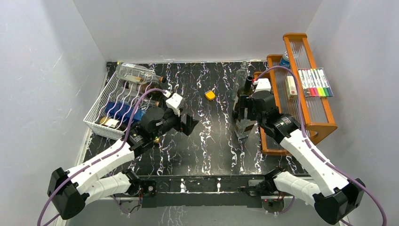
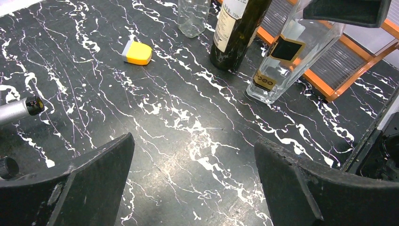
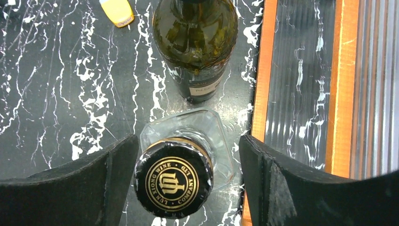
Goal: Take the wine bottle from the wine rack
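A clear square glass wine bottle (image 2: 294,61) with a black gold-stamped cap (image 3: 174,183) stands upright on the black marbled table (image 1: 207,141) at centre right of the overhead view, just beside the orange wooden shelf (image 1: 324,126) and well apart from the white wire-grid rack (image 1: 96,107) at upper left. The right gripper (image 3: 186,141) straddles the cap, its fingers spread and not pinching it. The left gripper (image 2: 193,141) hovers at mid-frame, spread and empty. The removal looks essentially done, though other bottles (image 1: 136,74) lie in the rack.

Yellow block (image 1: 210,95) on marbled table (image 1: 207,141); coloured markers (image 1: 316,83) on orange shelf (image 1: 324,126).
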You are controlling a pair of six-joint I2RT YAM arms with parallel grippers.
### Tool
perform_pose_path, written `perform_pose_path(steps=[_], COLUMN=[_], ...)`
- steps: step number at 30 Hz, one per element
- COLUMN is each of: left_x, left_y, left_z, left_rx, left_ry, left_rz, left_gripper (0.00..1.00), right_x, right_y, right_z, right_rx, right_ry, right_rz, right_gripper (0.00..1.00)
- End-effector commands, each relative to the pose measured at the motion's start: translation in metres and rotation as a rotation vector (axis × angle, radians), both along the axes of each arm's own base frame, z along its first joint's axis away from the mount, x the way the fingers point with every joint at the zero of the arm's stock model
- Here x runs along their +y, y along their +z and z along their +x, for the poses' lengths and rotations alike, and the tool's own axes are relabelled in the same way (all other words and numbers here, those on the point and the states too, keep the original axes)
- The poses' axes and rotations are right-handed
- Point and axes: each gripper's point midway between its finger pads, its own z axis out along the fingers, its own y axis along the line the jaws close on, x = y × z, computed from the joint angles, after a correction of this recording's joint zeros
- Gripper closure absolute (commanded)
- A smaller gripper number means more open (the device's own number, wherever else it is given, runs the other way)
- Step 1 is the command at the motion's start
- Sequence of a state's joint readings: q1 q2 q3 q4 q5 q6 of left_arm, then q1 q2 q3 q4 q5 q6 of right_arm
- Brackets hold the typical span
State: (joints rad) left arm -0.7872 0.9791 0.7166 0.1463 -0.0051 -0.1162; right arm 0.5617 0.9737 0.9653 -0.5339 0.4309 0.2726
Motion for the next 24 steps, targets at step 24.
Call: perform_pose_path(steps=[24], left_x=[0.022], left_y=[0.014], left_z=[0.015], left_rx=[0.016], left_ry=[0.115], left_rz=[-0.041], left_gripper=[0.02], right_x=[0.063], right_y=[0.170], right_z=[-0.001], right_rx=[-0.314], right_ry=[0.406], right_rz=[0.165], right_gripper=[0.02])
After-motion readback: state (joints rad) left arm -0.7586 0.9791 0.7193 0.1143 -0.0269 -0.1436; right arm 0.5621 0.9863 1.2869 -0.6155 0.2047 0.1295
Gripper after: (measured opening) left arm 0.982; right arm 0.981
